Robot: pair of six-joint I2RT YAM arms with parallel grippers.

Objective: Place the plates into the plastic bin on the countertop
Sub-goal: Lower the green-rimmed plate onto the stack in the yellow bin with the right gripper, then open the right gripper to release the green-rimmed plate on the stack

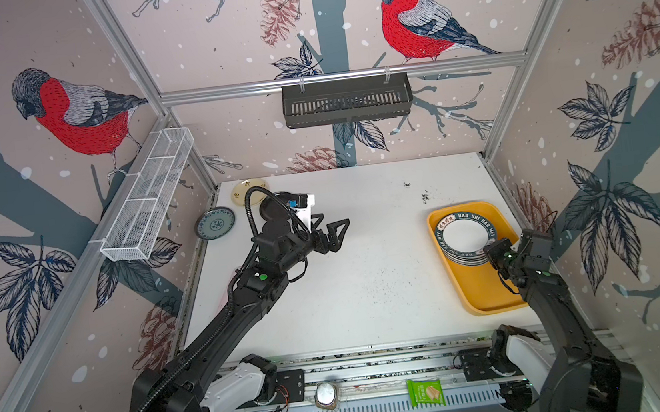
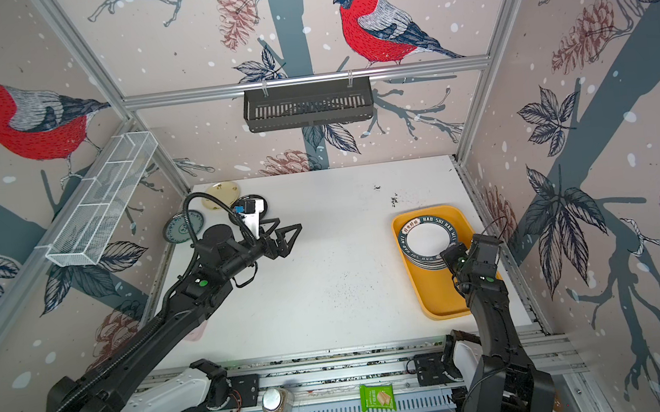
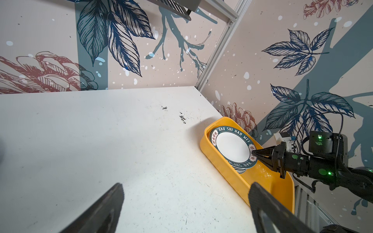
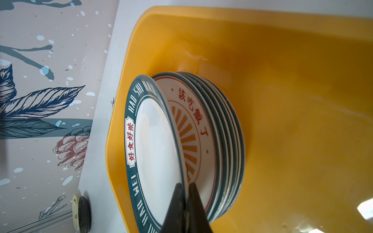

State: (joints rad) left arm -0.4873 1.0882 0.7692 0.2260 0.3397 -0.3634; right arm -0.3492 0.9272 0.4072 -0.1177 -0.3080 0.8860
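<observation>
While my right claw point(image 4: 186, 184) clamped the edge of the white round plate with a dark-green lettered rim point(image 4: 155, 145), placing was unfinished.
It leaned over the plate stack point(image 4: 228, 129) in the shallow mustard-yellow plastic bin point(image 4: 292, 80) at the right edge of the white speckled countertop point(image 1: 369, 274); next, I judged, lower flat and release. My left claw point(image 1: 335, 220) hung wide open, empty.

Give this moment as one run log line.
left gripper: open, empty | right gripper: shut on top plate in plastic bin | outside: cream plate, blue-grey plate, black plate
</observation>
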